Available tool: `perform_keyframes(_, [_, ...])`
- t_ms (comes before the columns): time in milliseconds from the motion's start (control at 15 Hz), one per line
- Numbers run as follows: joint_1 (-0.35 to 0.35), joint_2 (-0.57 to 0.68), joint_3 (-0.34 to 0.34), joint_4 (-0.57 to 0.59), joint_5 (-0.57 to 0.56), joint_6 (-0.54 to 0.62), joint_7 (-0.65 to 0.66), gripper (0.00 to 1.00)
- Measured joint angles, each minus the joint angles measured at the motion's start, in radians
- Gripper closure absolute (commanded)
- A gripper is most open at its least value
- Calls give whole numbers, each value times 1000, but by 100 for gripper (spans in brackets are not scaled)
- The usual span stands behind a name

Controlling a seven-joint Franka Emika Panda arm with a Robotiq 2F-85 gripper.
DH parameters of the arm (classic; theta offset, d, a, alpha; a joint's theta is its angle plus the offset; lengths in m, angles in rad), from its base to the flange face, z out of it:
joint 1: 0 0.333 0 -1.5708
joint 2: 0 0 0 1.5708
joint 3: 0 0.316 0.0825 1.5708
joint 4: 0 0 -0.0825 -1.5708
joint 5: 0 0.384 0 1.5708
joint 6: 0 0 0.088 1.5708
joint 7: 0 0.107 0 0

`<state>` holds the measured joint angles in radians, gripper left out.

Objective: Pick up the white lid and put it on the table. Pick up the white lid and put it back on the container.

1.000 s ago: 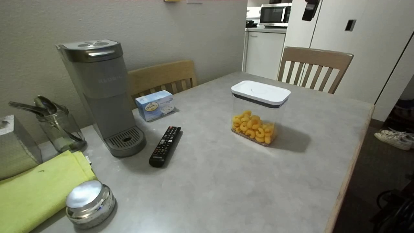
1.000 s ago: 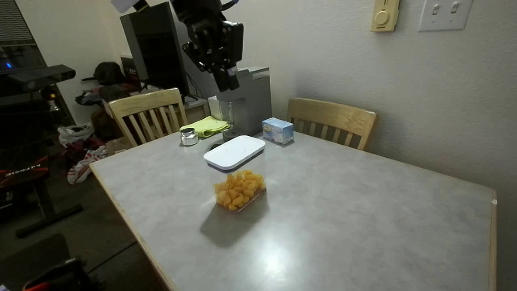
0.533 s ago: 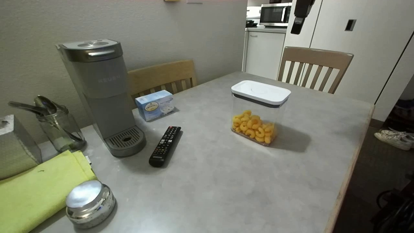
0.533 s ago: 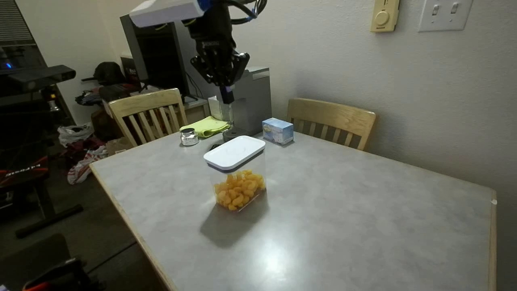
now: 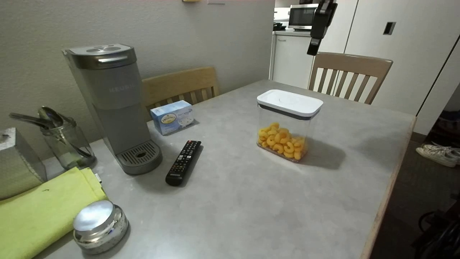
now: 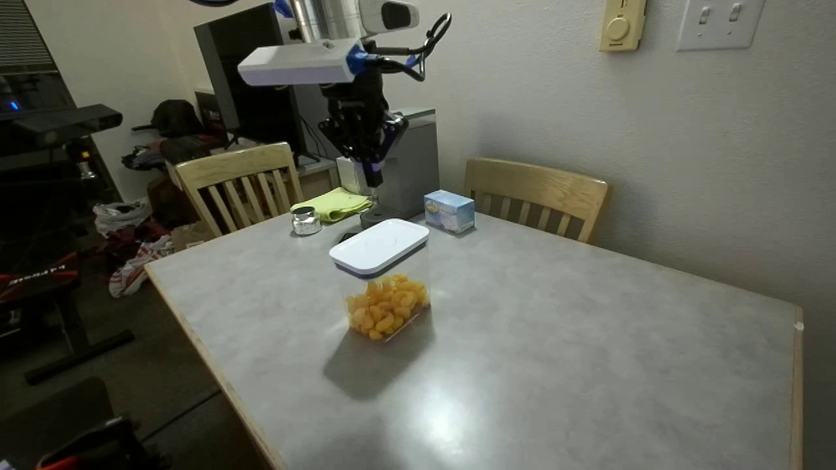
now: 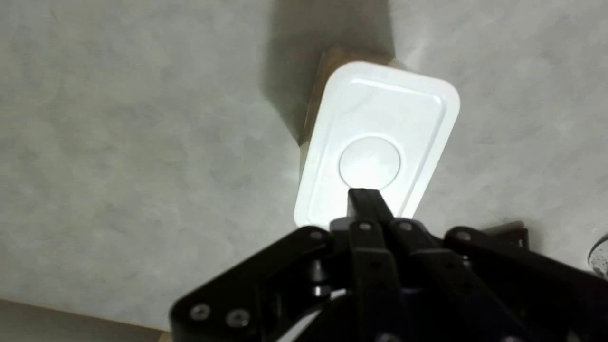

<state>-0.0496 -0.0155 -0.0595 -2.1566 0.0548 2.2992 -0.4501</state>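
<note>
The white lid point(image 5: 290, 103) sits on top of the clear container point(image 5: 283, 140), which holds orange-yellow snack pieces and stands upright on the grey table point(image 5: 230, 216). The lid point(image 6: 380, 246) and container point(image 6: 388, 307) also show in an exterior view. In the wrist view the lid point(image 7: 389, 114) fills the middle, with a round button in its centre. My gripper point(image 7: 365, 191) is shut with its fingertips together and nothing between them. In the wrist view the tips overlap the lid near its button. In both exterior views the gripper point(image 5: 313, 50) point(image 6: 373, 181) hangs above the lid, apart from it.
A black remote point(image 5: 183, 163), a grey coffee maker point(image 5: 118, 97), a blue-white box point(image 5: 173, 117), a silver tin point(image 5: 100, 227), a yellow cloth point(image 5: 50, 212) and a glass jar of cutlery point(image 5: 68, 144) stand on the table. Wooden chairs point(image 6: 535, 196) stand around it.
My gripper has come down into view and moved closer above the container, and has closed from partly open. The lid, the container and the other objects have not moved.
</note>
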Motion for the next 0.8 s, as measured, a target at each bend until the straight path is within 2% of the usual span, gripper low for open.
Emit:
perform_keyframes(200, [7,11,10,-12,-49,121,11,100])
perform_keyframes(400, [8,31,16,-34,-94,194,39,100])
perform_keyframes(800, [9,103,22,-48,-98,204,96,100])
